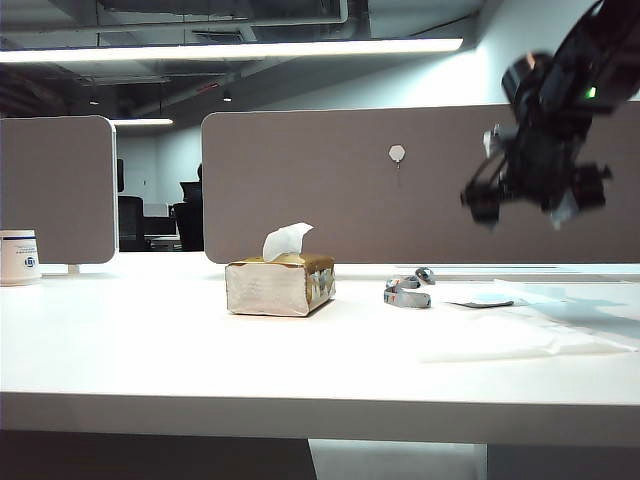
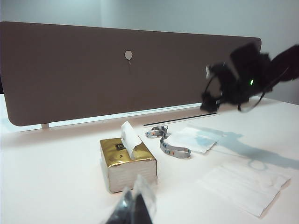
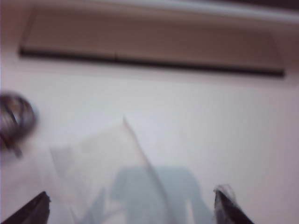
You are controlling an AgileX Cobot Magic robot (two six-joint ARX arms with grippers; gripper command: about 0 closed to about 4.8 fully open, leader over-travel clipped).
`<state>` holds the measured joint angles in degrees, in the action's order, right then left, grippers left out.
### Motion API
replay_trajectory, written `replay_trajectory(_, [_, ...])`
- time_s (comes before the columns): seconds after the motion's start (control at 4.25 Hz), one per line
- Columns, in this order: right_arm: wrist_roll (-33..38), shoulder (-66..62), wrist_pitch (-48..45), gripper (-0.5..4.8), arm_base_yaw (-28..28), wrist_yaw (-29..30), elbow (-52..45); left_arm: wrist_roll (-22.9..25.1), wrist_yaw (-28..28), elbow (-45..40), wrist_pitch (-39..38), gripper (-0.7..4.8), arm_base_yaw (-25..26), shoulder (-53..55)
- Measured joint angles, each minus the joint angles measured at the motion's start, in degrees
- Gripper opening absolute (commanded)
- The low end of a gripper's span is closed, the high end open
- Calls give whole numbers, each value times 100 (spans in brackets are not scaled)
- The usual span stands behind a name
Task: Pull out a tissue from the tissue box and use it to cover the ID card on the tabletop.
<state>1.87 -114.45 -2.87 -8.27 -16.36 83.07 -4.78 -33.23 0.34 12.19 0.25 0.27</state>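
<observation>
Right pincer (image 1: 530,195) hangs in the air at the right of the exterior view, above the worktop (image 1: 200,350) and in front of the brown divider (image 1: 400,180). Its fingers (image 3: 229,205) stand wide apart in the right wrist view, with nothing between them. That view is blurred.

Left pincer (image 2: 133,207) shows only as dark tips at the near edge of the left wrist view, well above the worktop, just near of the tissue box (image 2: 127,163). Tips look close together; they are fully closed. Nothing seen in them.

Tissue box (image 1: 280,285) stands upright on the worktop, left of centre, gold-brown top up, a white tuft (image 1: 287,240) poking from the slot.

One tissue (image 2: 192,138) lies flat to the right of the box, far side, directly under the area of the right pincer's shadow. The grey lanyard (image 2: 166,140) lies bunched just left of it, touching its left edge. In the exterior view a thin dark sliver (image 1: 482,303) shows at the tissue's near edge; the ID card itself is otherwise hidden beneath it, so cannot tell how fully it is covered.

A second tissue (image 2: 245,184) lies spread flat nearer and further right, apart from the first.

White cup (image 1: 18,257) stands at the far left, well apart from everything else.
</observation>
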Motion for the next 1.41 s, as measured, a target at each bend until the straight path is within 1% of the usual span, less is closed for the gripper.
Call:
replay_trajectory(0.24, [-31,2264,-63,89,68,0,11,-2,140,0,2,-5,0,0])
replay_trajectory(0.47, [-39,2507,2,18,68,-2,9,-9,367,0,2,-6,0,0])
replay_trajectory(0.71, [-317,3440,957,-4,72,205,7,-22,1104,0,2,-6,0,0])
replay_trajectory(0.94, [-457,3668,1753,-4,70,481,-2,-22,1141,0,2,-6,0,0])
replay_trajectory(1.18, [-492,4854,1685,-5,70,1366,-962,-22,1641,0,-7,-6,0,0])
replay_trajectory(1.41, [-492,5414,1217,-5,70,1432,-1810,-22,1867,0,-76,-6,0,0])
